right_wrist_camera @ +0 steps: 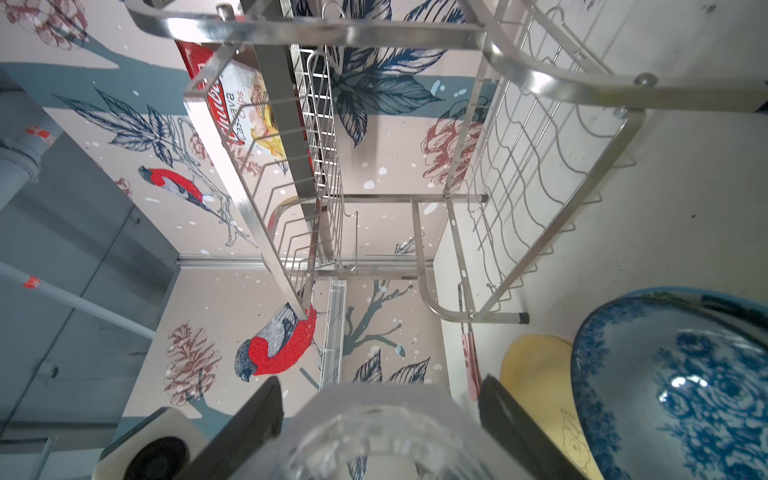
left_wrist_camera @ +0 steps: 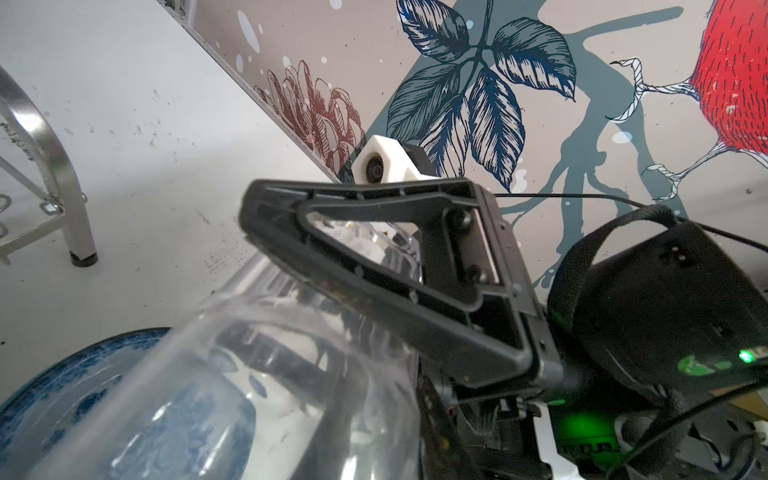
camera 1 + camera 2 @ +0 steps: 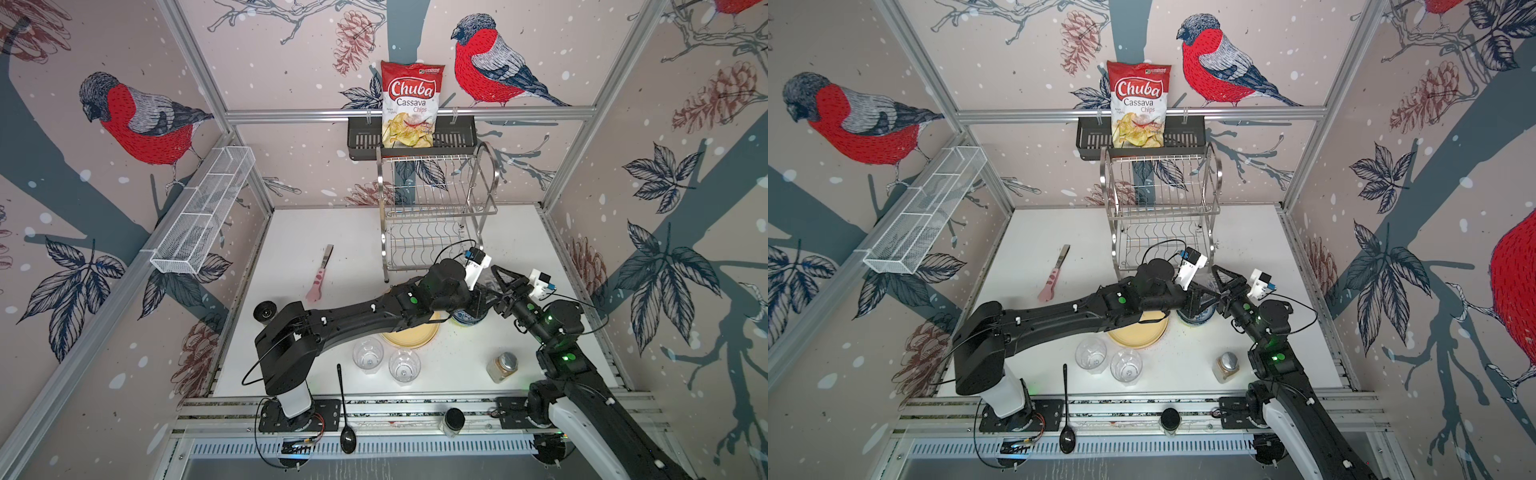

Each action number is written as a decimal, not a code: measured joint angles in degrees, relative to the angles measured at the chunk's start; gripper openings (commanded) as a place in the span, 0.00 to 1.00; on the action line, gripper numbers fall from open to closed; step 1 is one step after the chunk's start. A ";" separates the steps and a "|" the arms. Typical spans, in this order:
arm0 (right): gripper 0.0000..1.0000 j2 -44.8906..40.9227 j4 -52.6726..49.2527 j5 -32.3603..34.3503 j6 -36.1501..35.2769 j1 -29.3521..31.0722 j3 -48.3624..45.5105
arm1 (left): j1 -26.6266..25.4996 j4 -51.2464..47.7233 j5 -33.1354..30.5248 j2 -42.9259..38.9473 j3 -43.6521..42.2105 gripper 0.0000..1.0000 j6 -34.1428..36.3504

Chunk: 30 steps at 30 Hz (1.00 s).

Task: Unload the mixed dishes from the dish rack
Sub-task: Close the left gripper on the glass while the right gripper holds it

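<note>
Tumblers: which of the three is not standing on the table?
The tumbler gripped by the right pincer, off the table; the other two stand upright beside the yellow plate.

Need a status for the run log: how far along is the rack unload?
Done: the dish rack looks empty on both tiers; two tumblers, the yellow plate and the blue-white bowl sit on the table. In hand: the right gripper holds a third tumbler near the bowl, with the left gripper right at it; its grip is unclear. Left: set that tumbler down. Other dishes are not clearly visible.
</note>
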 measured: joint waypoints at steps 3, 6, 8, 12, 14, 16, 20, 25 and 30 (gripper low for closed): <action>0.00 0.00 0.48 0.66 1.95 -0.04 -0.09 | 0.04 0.35 1.14 0.39 0.79 0.10 -0.02; 0.04 0.00 0.85 0.87 4.42 -0.04 -0.17 | 0.04 0.44 1.20 0.33 1.05 0.03 0.59; 0.08 0.00 0.90 0.87 5.70 -0.04 -0.22 | 0.04 0.46 1.05 0.13 1.05 0.00 1.03; 0.22 -0.02 1.22 1.11 5.11 -0.02 -0.44 | 0.02 -0.26 0.35 -0.20 1.05 0.00 1.31; 0.37 -0.11 1.42 1.09 5.01 0.02 -0.52 | -0.02 -0.57 0.31 -0.37 1.05 0.00 1.49; 0.53 -0.24 1.51 1.09 4.96 0.04 -0.55 | -0.02 -0.57 0.35 -0.39 1.05 0.00 1.57; 0.95 -0.70 1.42 1.18 4.74 0.04 -0.63 | -0.04 -0.55 0.55 -0.42 1.05 0.00 1.64; 0.99 -1.36 0.22 -0.39 1.36 0.31 -0.66 | 0.04 -1.44 -2.34 -0.81 0.85 0.00 2.01; 0.99 -1.51 -0.17 -0.44 0.13 0.28 -0.66 | 0.22 -2.69 -3.45 -1.70 0.59 0.00 2.03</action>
